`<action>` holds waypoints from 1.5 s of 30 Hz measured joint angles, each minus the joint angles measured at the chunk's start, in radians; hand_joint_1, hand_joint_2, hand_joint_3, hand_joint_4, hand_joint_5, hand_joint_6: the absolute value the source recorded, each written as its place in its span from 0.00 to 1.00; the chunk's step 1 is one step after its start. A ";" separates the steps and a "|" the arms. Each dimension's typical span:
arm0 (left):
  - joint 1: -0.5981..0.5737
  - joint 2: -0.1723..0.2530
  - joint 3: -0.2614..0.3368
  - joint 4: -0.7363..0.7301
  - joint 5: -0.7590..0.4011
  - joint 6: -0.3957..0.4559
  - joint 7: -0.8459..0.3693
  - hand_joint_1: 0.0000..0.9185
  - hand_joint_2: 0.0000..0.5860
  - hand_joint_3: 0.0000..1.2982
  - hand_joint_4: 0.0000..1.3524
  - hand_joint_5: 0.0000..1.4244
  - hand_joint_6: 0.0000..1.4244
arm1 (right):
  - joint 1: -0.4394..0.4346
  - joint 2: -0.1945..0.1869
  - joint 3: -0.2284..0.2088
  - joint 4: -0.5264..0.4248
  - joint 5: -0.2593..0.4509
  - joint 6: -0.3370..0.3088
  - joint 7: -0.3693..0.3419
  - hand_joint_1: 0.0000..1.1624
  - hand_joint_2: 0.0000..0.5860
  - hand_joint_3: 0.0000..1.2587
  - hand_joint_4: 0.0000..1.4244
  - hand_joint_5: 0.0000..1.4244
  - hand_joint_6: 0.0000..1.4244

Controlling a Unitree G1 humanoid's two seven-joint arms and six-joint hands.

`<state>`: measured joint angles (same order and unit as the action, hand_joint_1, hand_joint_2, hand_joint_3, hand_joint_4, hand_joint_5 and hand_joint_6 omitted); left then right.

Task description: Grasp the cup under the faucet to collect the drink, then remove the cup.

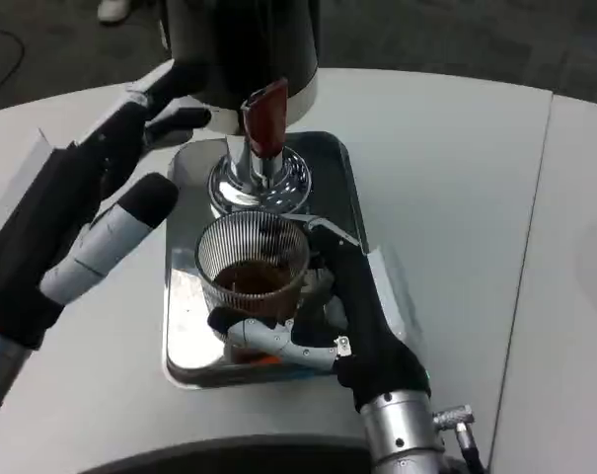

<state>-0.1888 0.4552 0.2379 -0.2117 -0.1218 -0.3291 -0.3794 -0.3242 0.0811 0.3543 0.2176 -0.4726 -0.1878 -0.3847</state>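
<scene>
Cup (pixel 253 272) is held upright above shiny tray (pixel 184 341), just near of chrome faucet (pixel 259 178), brown drink already inside. Right hand (pixel 328 321) wraps it from near-right, fingers curled around the lower wall, gripping. Left hand (pixel 96 212) hovers far-left, fingers spread, holding nothing, close to the red lever (pixel 266 118). Right hand is nearer; removal likely means drawing the cup nearward, away from the tray.

the cup (pixel 253 269) looks like clear ribbed glass, glossy. the faucet (pixel 260 176) is polished chrome metal with a shiny red plastic lever (pixel 266 118). the tray (pixel 185 296) beneath is mirror-bright metal. the desk (pixel 446 197) is smooth matt white. the right hand (pixel 362 316) appears matt black, its wrist brushed silver metal.
</scene>
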 measured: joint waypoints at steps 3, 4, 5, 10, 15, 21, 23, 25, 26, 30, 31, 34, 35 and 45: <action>0.027 0.016 0.020 0.015 -0.019 -0.031 -0.026 0.00 0.08 0.12 0.10 0.15 0.14 | 0.026 -0.009 0.008 -0.036 0.000 0.002 0.013 0.77 0.27 0.52 0.52 0.69 0.71; 0.035 0.026 0.024 0.021 -0.026 -0.042 -0.038 0.00 0.08 0.12 0.10 0.15 0.14 | 0.037 -0.012 0.008 -0.050 0.000 0.007 0.019 0.77 0.27 0.52 0.52 0.69 0.71; 0.037 0.030 0.025 0.024 -0.026 -0.045 -0.042 0.00 0.08 0.12 0.10 0.15 0.14 | 0.040 -0.013 0.008 -0.055 0.000 0.009 0.021 0.77 0.27 0.52 0.52 0.69 0.71; 0.068 0.077 0.053 0.047 -0.032 -0.108 -0.093 0.00 0.08 0.12 0.10 0.15 0.14 | 0.087 -0.022 0.010 -0.156 0.005 0.030 0.072 0.77 0.27 0.52 0.52 0.69 0.71; 0.100 0.106 0.072 0.077 -0.031 -0.193 -0.119 0.00 0.08 0.12 0.11 0.15 0.14 | 0.138 -0.027 0.006 -0.238 0.008 0.049 0.118 0.77 0.27 0.52 0.52 0.69 0.71; 0.154 0.157 0.105 0.130 -0.023 -0.337 -0.147 0.00 0.08 0.12 0.12 0.16 0.14 | 0.195 -0.038 -0.001 -0.307 0.018 0.065 0.164 0.77 0.27 0.52 0.52 0.69 0.71; 0.163 0.165 0.106 0.139 -0.023 -0.363 -0.149 0.00 0.08 0.12 0.12 0.16 0.14 | 0.203 -0.039 -0.002 -0.319 0.020 0.066 0.172 0.77 0.26 0.52 0.52 0.69 0.71; 0.191 0.193 0.111 0.153 -0.023 -0.401 -0.165 0.00 0.08 0.12 0.12 0.16 0.14 | 0.228 -0.045 -0.002 -0.354 0.026 0.066 0.192 0.77 0.26 0.52 0.52 0.68 0.71; 0.195 0.198 0.112 0.157 -0.023 -0.407 -0.168 0.00 0.08 0.12 0.12 0.16 0.14 | 0.233 -0.048 -0.003 -0.360 0.027 0.067 0.198 0.77 0.26 0.52 0.52 0.68 0.71; 0.227 0.232 0.113 0.172 -0.023 -0.461 -0.190 0.00 0.08 0.12 0.12 0.16 0.14 | 0.265 -0.063 -0.013 -0.410 0.043 0.071 0.244 0.77 0.25 0.52 0.52 0.69 0.71; 0.233 0.239 0.113 0.175 -0.023 -0.470 -0.194 0.00 0.08 0.12 0.12 0.16 0.14 | 0.274 -0.073 -0.017 -0.429 0.049 0.073 0.259 0.77 0.25 0.52 0.52 0.69 0.71; 0.260 0.262 0.115 0.176 -0.023 -0.506 -0.206 0.00 0.08 0.12 0.11 0.15 0.14 | 0.313 -0.104 -0.031 -0.495 0.071 0.077 0.314 0.77 0.25 0.52 0.52 0.69 0.71; 0.270 0.272 0.115 0.176 -0.023 -0.518 -0.209 0.00 0.08 0.12 0.10 0.15 0.13 | 0.329 -0.123 -0.036 -0.519 0.078 0.079 0.335 0.77 0.25 0.52 0.52 0.69 0.71; 0.313 0.301 0.132 0.147 0.017 -0.603 -0.209 0.00 0.08 0.11 0.08 0.13 0.11 | 0.409 -0.184 -0.076 -0.668 0.112 0.109 0.441 0.77 0.25 0.52 0.52 0.69 0.71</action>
<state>0.1245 0.7565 0.3696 -0.0644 -0.1051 -0.9323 -0.5882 0.0848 -0.1027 0.2788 -0.4508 -0.3608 -0.0789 0.0566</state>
